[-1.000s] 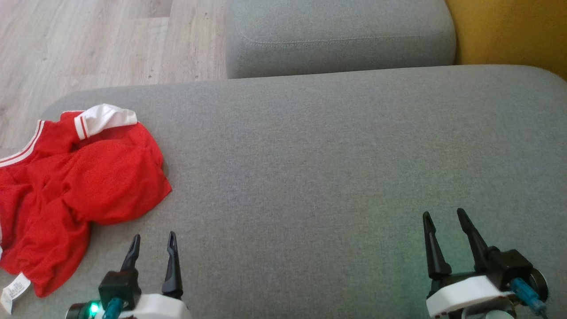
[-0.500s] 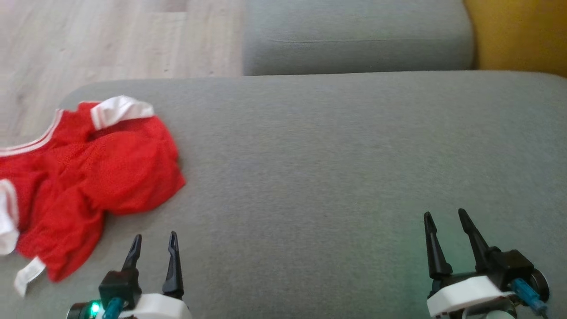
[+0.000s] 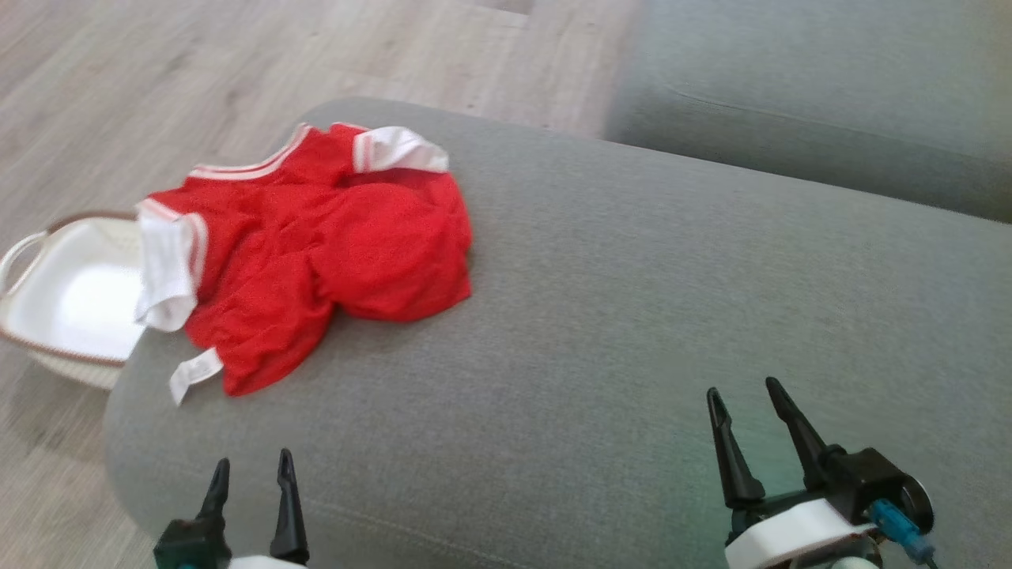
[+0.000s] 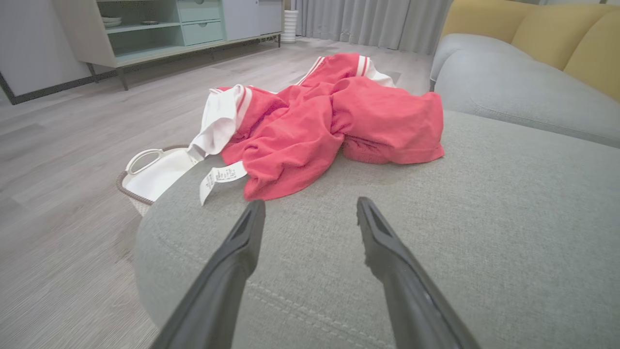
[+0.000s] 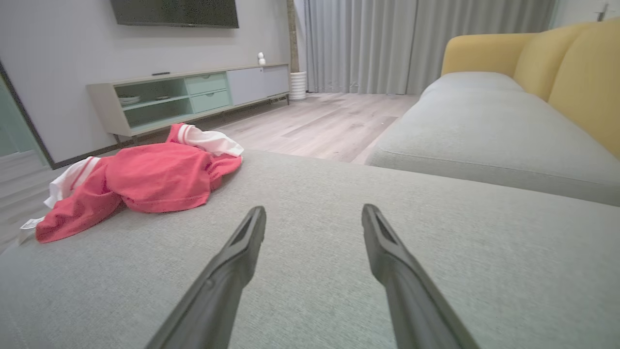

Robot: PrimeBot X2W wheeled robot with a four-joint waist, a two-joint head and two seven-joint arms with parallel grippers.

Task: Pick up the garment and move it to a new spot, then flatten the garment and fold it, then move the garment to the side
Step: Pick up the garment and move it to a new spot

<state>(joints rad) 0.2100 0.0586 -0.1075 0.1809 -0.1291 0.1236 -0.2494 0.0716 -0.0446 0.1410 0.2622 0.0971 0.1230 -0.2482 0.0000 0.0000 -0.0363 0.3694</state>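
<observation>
Garment (image 3: 316, 253) lies crumpled at the cushion's (image 3: 601, 332) left end, one sleeve overhanging a basket (image 3: 47, 348), while our left gripper (image 3: 253, 458) and right gripper (image 3: 742, 387) hover apart from it, fingers spread and empty, ready, we judge, for pickup.

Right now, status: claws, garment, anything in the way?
Left claw open, empty. Right claw open, empty. Red garment crumpled on cushion, left end, untouched. Basket on floor beside it, not blocking.

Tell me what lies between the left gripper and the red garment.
Only bare grey cushion separates the left gripper from the garment, shown in the left wrist view.
</observation>
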